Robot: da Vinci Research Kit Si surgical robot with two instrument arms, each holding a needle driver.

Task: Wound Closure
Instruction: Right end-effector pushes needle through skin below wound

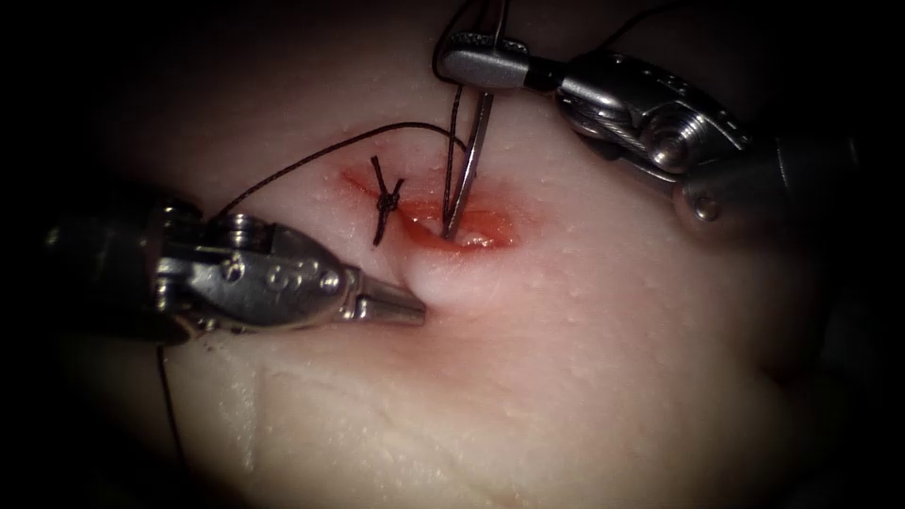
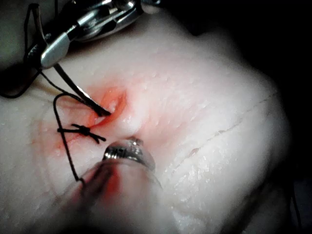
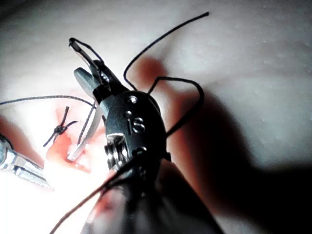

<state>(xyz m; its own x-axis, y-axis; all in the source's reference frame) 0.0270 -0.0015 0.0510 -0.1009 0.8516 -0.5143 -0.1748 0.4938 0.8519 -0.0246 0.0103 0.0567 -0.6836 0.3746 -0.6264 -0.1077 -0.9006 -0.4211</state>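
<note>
On the pale tissue (image 1: 584,311) the cut (image 1: 485,226) is red and wet. One tied stitch (image 1: 386,200) crosses its left part. My right tool (image 1: 462,57) is shut on the curved needle (image 1: 468,160) near its tail end. The needle hangs down with its tip at the cut, just right of the stitch. Dark thread (image 1: 302,170) arcs from the needle toward the left. My left tool (image 1: 415,314), jaws shut, presses its tip into the tissue just below the cut. The needle (image 2: 80,92) meets the cut beside the knot (image 2: 84,129).
The right tool's thick wrist (image 1: 660,113) crosses above the cut's upper right. More thread (image 3: 185,92) loops loosely around the right tool (image 3: 87,73). A thread strand (image 1: 170,405) trails down under the left tool's shaft. Red fluid stains the tissue around the stitch.
</note>
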